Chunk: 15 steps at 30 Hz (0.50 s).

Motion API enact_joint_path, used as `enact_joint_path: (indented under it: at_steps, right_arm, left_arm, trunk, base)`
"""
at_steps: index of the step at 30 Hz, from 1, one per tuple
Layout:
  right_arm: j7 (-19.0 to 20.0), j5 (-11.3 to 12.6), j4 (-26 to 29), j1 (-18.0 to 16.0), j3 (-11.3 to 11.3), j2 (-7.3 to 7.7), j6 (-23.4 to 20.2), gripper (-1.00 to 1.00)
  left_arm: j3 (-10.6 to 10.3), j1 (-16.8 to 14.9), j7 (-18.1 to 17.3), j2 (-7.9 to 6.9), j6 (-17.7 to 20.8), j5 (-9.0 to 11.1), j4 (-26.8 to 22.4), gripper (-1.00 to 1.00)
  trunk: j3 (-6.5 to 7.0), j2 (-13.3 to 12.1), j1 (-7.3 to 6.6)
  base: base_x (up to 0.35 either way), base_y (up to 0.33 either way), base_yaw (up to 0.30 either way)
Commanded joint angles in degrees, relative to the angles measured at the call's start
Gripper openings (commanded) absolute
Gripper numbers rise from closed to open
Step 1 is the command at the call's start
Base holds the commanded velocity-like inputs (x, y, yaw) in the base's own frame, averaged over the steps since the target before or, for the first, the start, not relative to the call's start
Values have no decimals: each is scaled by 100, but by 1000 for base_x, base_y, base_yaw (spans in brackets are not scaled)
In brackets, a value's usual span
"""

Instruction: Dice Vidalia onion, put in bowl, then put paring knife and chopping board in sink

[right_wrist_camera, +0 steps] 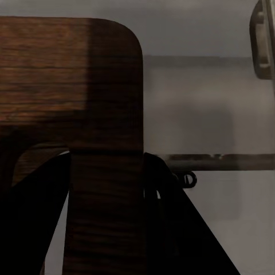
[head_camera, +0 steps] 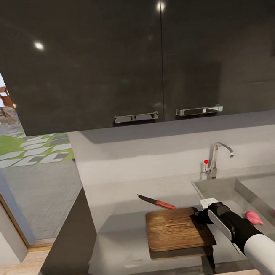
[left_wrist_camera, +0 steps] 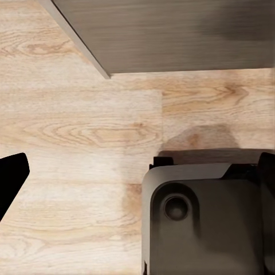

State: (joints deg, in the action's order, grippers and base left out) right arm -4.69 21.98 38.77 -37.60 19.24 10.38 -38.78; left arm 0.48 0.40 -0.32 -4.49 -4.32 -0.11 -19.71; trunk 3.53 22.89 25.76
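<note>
1. Right beneath my right wrist camera, my right gripper (right_wrist_camera: 106,223) straddles the chopping board (right_wrist_camera: 69,74): one dark finger (right_wrist_camera: 34,223) shows on each side of the board's edge, so I am clamped on the board.
2. From my head, my right arm (head_camera: 249,236) reaches in from the lower right, and its gripper (head_camera: 201,216) meets the right edge of the chopping board (head_camera: 176,228), which is held just above the grey countertop (head_camera: 117,224).
3. Just behind the board, on the countertop, lies the paring knife (head_camera: 157,202), its red handle pointing right and its dark blade pointing left and away from me. It does not touch the board.
4. To the right of my gripper is the sink (head_camera: 244,189); the pinkish Vidalia onion (head_camera: 253,217) sits in its basin, close beside my forearm.
5. At the back of the sink stands the chrome tap (head_camera: 218,156) with a red dot on its lever.
6. Above the pale wall hang dark glossy wall cabinets (head_camera: 103,56) with two chrome handles.
7. My left gripper looks down at the light wood floor (left_wrist_camera: 80,126), and a dark finger (left_wrist_camera: 11,177) enters at the frame's edge. I cannot tell whether that gripper is released or clenched.
8. Part of my own dark base (left_wrist_camera: 200,217) shows over the floor, with a grey cabinet edge (left_wrist_camera: 172,34) beyond.
</note>
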Motion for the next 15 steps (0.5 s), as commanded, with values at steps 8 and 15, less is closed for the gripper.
enact_joint_path:
  at_steps: [8, 15]
  right_arm:
    - [-49, 61, 8, -2, 36, 8, -15, 100]
    - [-49, 61, 8, -2, 35, 8, -15, 100]
  left_arm:
    - [5, 4, -3, -2, -7, 2, -7, 100]
    - [5, 4, -3, 0, -8, 1, -7, 100]
  trunk:
    - [-1, 3, 2]
    - [-1, 3, 2]
  base:
    - [0, 0, 0]
    - [0, 0, 0]
